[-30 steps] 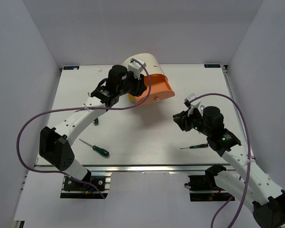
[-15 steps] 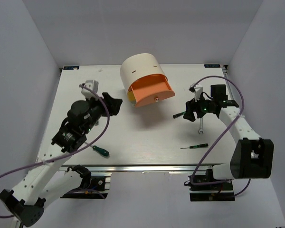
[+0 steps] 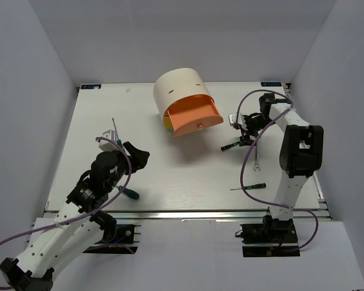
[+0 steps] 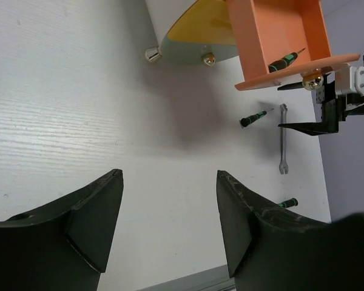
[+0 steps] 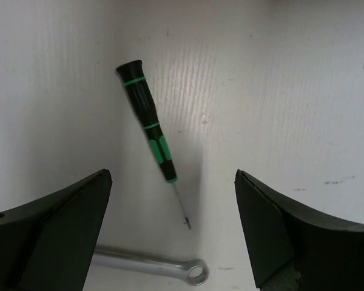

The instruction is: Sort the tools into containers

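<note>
The cream cabinet (image 3: pixel 177 90) stands at the far middle of the table (image 3: pixel 188 176). Its orange drawer (image 3: pixel 196 114) is pulled out toward the near right and has a brass knob (image 3: pixel 200 127) on its front. The left wrist view shows one thin black-and-green screwdriver (image 4: pixel 285 59) lying inside that drawer. The yellow drawer (image 4: pixel 200 21) shows beneath it, and the grey-green drawer (image 4: pixel 188 51) sits beneath that.

The other tools lie loose on the table. On the right, a second thin screwdriver (image 5: pixel 148 124) lies just right of the open drawer. A silver spanner (image 3: pixel 256 160) lies just right of it. A third thin screwdriver (image 3: pixel 250 187) lies close to the front edge. On the left, the bigger green-handled screwdriver (image 3: pixel 128 193) lies beside the left arm, and another green-handled screwdriver lies just beyond that arm's wrist.

The right hand (image 5: pixel 171 182) hangs over the second screwdriver with its fingers spread wide and nothing held. In its own view the tool lies between the two fingers, and the spanner's ring end shows at the bottom edge. The left hand (image 4: pixel 168 194) is also spread and empty, over bare table at the near left, well apart from the cabinet. A purple cable (image 3: pixel 247 154) droops from the right arm and passes close by the spanner and the third screwdriver.
</note>
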Robot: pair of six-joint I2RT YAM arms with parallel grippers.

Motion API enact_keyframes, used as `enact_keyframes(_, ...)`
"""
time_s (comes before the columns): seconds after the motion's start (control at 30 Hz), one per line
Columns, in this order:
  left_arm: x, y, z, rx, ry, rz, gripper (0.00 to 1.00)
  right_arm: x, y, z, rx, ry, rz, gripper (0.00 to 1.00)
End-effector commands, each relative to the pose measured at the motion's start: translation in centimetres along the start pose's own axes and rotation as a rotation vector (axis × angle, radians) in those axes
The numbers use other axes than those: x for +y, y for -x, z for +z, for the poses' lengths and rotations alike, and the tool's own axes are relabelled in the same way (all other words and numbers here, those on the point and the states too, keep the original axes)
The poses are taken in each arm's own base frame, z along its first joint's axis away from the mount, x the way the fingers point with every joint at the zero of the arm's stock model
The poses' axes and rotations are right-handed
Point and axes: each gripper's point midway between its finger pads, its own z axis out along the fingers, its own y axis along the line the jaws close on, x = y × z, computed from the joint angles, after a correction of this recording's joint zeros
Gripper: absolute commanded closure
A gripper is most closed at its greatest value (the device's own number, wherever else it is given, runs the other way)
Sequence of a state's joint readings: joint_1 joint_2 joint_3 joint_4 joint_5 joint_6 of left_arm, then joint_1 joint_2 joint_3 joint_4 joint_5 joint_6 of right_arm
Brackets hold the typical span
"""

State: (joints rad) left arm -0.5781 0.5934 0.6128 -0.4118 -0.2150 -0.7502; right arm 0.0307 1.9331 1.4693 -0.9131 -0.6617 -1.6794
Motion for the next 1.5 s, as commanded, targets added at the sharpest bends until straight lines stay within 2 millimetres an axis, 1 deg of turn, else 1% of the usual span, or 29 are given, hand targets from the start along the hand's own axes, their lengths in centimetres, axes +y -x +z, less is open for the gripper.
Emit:
enact_keyframes(0.0,0.3,0.6,-0.3,-0.012,0.039,-0.021,0.27,-0.1,0.6,0.3,-0.035,0.081,-0.148,0.14)
enact_keyframes(0.07,0.6,0.4,-0.4,-0.003,0.054,-0.021,0.27,0.1,-0.1,1.3,-0.02,0.117,-0.153,0.18)
enact_keyframes(0.17,1.0,0.2,-0.4,0.002,0.067,-0.027,0.27,0.5,-0.5,2.3,-0.013,0.157,-0.153,0.2)
enact_keyframes(0.23,1.2,0.0,-0.4,0.006,0.076,-0.032,0.27,1.0,-0.3,2.8,-0.011,0.188,-0.15,0.23)
enact_keyframes(0.33,1.4,-0.3,-0.3,0.011,0.081,-0.034,0.27,1.6,-0.6,3.9,0.009,0.223,-0.124,0.27)
enact_keyframes(0.37,1.4,-0.3,-0.2,0.011,0.081,-0.032,0.27,1.4,-0.9,4.5,0.024,0.225,-0.123,0.3)
enact_keyframes(0.47,1.3,-0.3,0.0,0.017,0.084,-0.028,0.27,1.4,-1.7,5.3,0.048,0.224,-0.073,0.34)
enact_keyframes(0.5,1.3,-0.4,0.0,0.019,0.084,-0.027,0.27,1.2,-1.8,5.3,0.052,0.224,-0.067,0.39)
enact_keyframes(0.67,1.4,-0.6,0.2,0.025,0.082,-0.029,0.27,1.4,-3.2,5.6,0.108,0.241,-0.03,0.54)
enact_keyframes(0.7,1.3,-0.6,0.2,0.025,0.08,-0.03,0.27,1.3,-3.5,5.7,0.117,0.236,-0.029,0.6)
enact_keyframes(0.73,1.2,-0.6,0.2,0.023,0.075,-0.033,0.27,1.5,-3.7,5.8,0.121,0.239,-0.023,0.64)
enact_keyframes(0.77,1.3,-0.6,0.1,0.023,0.075,-0.036,0.27,1.5,-3.8,5.7,0.129,0.235,-0.015,0.7)
enact_keyframes(0.83,1.3,-0.7,0.1,0.024,0.076,-0.037,0.27,1.8,-3.9,5.8,0.131,0.228,-0.01,0.76)
enact_keyframes(0.87,1.3,-0.6,0.0,0.023,0.075,-0.039,0.27,2.0,-3.9,5.7,0.13,0.224,-0.01,0.8)
enact_keyframes(0.9,1.3,-0.6,0.0,0.019,0.074,-0.041,0.27,1.8,-3.8,5.8,0.128,0.211,-0.017,0.82)
enact_keyframes(0.93,1.3,-0.6,-0.1,0.017,0.075,-0.042,0.27,1.7,-3.6,5.4,0.127,0.197,-0.025,0.84)
enact_keyframes(0.97,1.4,-0.6,-0.1,0.016,0.073,-0.044,0.27,2.2,-3.6,5.5,0.115,0.197,-0.017,0.88)
enact_keyframes(1.0,1.3,-0.5,-0.2,0.011,0.07,-0.045,0.27,2.1,-3.4,5.2,0.109,0.186,-0.015,0.9)
enact_keyframes(1.03,1.4,-0.5,-0.3,0.011,0.07,-0.047,0.27,1.8,-2.8,4.8,0.088,0.167,-0.02,0.92)
enact_keyframes(1.07,1.3,-0.4,-0.3,0.008,0.067,-0.049,0.27,1.8,-2.7,4.4,0.075,0.156,-0.011,0.98)
enact_keyframes(1.1,1.3,-0.5,-0.3,0.006,0.066,-0.051,0.27,1.7,-2.3,4.0,0.058,0.143,-0.015,1.0)
enact_keyframes(1.13,1.3,-0.4,-0.3,0.003,0.061,-0.054,0.27,1.5,-1.5,3.1,0.042,0.128,-0.036,1.0)
enact_keyframes(1.2,1.1,-0.3,-0.2,-0.004,0.051,-0.058,0.27,1.8,-0.4,2.2,0.001,0.121,-0.064,1.0)
enact_keyframes(1.23,1.1,-0.5,-0.1,0.0,0.049,-0.058,0.27,1.7,0.5,1.3,-0.007,0.108,-0.119,1.0)
enact_keyframes(1.3,0.9,-0.4,0.0,-0.008,0.037,-0.062,0.27,2.7,1.7,0.6,-0.037,0.124,-0.15,1.0)
enact_keyframes(1.33,0.9,-0.6,0.2,-0.004,0.034,-0.061,0.27,2.7,2.7,-0.2,-0.045,0.109,-0.182,1.0)
enact_keyframes(1.4,0.7,-0.5,0.3,-0.004,0.026,-0.058,0.27,3.5,4.2,-1.0,-0.08,0.116,-0.206,1.0)
enact_keyframes(1.43,0.6,-0.5,0.3,-0.002,0.026,-0.058,0.27,3.6,5.4,-2.0,-0.095,0.095,-0.23,1.0)
enact_keyframes(1.47,0.5,-0.5,0.4,0.0,0.024,-0.055,0.27,4.3,6.2,-2.5,-0.108,0.105,-0.236,1.0)
